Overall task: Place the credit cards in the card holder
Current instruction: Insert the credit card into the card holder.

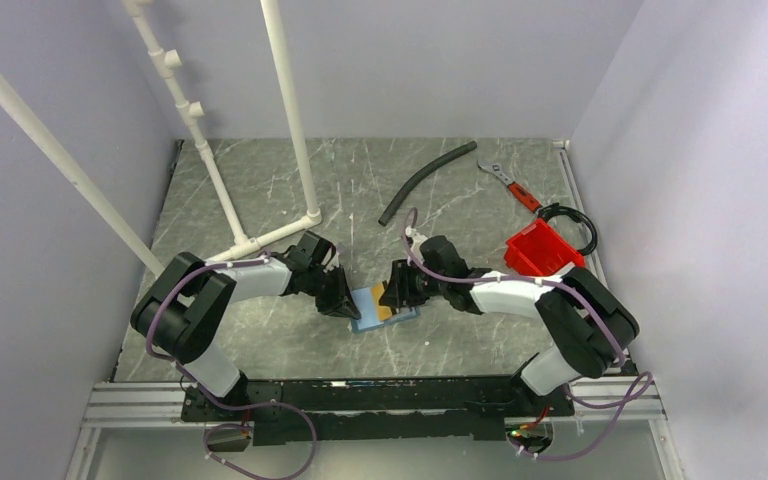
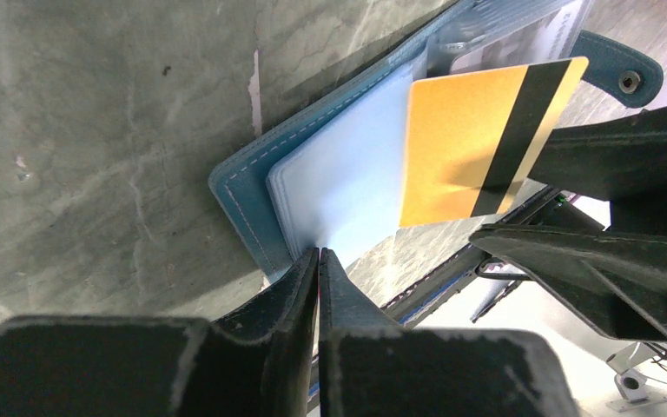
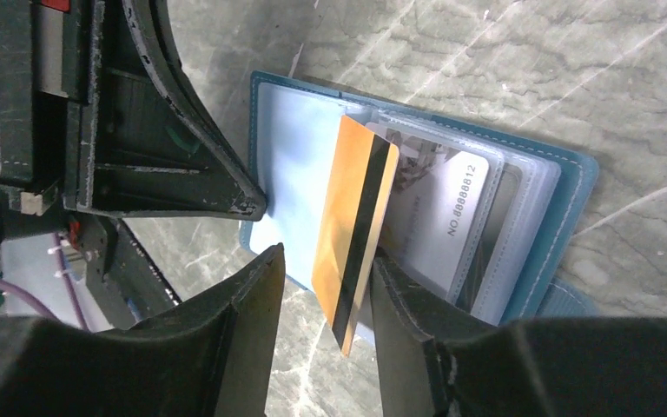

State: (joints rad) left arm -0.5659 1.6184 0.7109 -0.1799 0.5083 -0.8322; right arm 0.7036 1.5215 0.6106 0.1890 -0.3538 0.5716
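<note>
Left tool (image 2: 319, 254), pressed together, touches the card holder's (image 2: 241, 187) edge. Right tool (image 3: 326, 258) stands spread around the gold credit card (image 3: 358, 208).

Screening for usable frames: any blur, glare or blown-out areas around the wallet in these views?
Top view: even light, soft shadows, wallet small. Left wrist view: gold card sharp, near fingers blurred, lower right corner blown out white. Right wrist view: number on the white card legible, no strong glare.

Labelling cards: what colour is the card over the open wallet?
The card is orange-gold with a black stripe; left wrist view.
</note>
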